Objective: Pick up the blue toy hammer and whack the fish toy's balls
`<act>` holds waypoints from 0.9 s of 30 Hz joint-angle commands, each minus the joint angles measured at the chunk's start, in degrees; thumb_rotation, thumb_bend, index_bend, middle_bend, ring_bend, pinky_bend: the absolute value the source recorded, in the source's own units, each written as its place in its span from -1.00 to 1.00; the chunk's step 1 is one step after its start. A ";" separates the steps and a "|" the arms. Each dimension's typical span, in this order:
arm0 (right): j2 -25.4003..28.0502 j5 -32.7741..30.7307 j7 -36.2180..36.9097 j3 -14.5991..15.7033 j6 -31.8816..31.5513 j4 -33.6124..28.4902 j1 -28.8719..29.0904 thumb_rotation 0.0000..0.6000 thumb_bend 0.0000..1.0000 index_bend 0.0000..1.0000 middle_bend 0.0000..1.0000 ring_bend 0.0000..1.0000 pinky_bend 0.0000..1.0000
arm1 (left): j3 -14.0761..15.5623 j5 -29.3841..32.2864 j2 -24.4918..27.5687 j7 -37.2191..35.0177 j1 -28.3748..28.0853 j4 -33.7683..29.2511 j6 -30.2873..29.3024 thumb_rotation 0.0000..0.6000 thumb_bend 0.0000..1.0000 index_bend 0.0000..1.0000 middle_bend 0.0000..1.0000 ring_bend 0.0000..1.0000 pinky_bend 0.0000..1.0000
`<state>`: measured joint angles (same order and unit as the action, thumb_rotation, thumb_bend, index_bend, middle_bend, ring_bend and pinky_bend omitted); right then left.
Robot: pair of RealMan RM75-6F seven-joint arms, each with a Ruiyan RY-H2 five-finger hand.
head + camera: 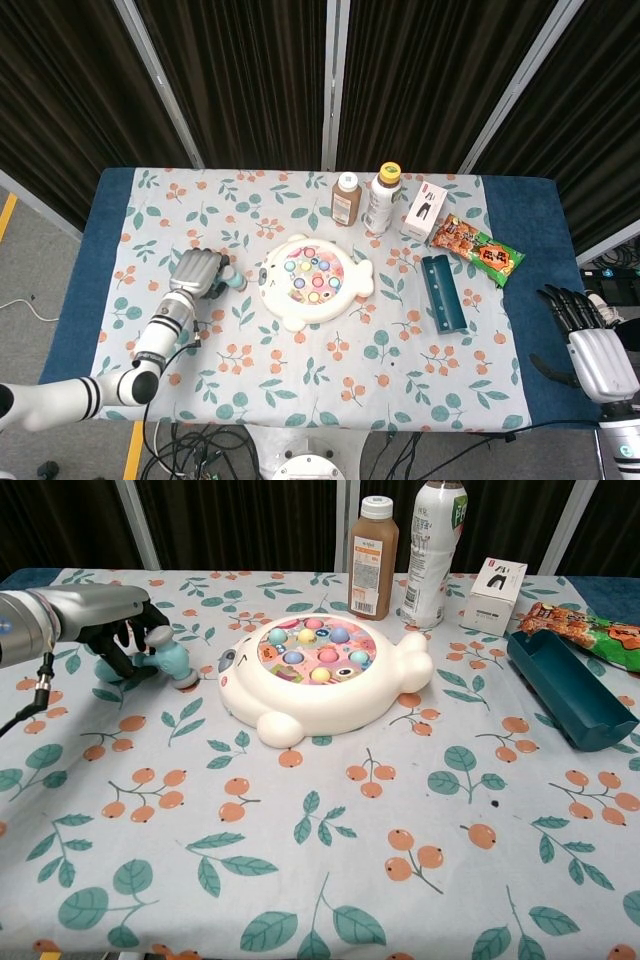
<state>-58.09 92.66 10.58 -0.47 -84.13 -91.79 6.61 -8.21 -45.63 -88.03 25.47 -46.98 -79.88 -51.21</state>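
Left robot hand (118, 630) around blue toy hammer (172, 660)

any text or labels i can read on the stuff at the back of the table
None of the printed text is legible in either view.
Brown bottle: white label with print, too small to read.
White bottle: green patch with letters near the top, cut off and blurred.
White box: dark picture, no readable words.
Snack packet: bright print, blurred.
Fish toy and blue hammer: no text visible.
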 commanded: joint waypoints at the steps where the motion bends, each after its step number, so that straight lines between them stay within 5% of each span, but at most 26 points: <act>1: -0.02 -0.02 0.03 -0.01 -0.02 0.03 -0.02 1.00 -0.73 -1.00 -0.88 -1.00 -1.00 | -0.02 -0.22 -0.17 -0.32 0.11 0.23 0.03 1.00 -0.21 -0.04 -0.13 -0.31 -0.31; 15: 0.09 -0.04 -0.21 0.05 -0.30 -0.17 -0.27 1.00 -0.73 -1.00 -0.88 -1.00 -1.00 | 0.06 -4.65 -0.18 -5.01 0.97 2.31 1.48 1.00 0.02 0.03 0.00 -0.20 -0.15; 27: 0.51 0.44 -1.28 0.33 -1.16 -1.21 -0.88 1.00 -0.73 -1.00 -0.88 -1.00 -1.00 | -1.91 -21.23 4.71 -21.72 2.39 0.84 0.11 1.00 0.17 0.16 0.16 -0.05 0.11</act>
<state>-57.60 93.09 9.33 -0.16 -85.28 -92.98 5.75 -9.39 -63.06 -84.80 7.50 -44.86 -78.16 -50.34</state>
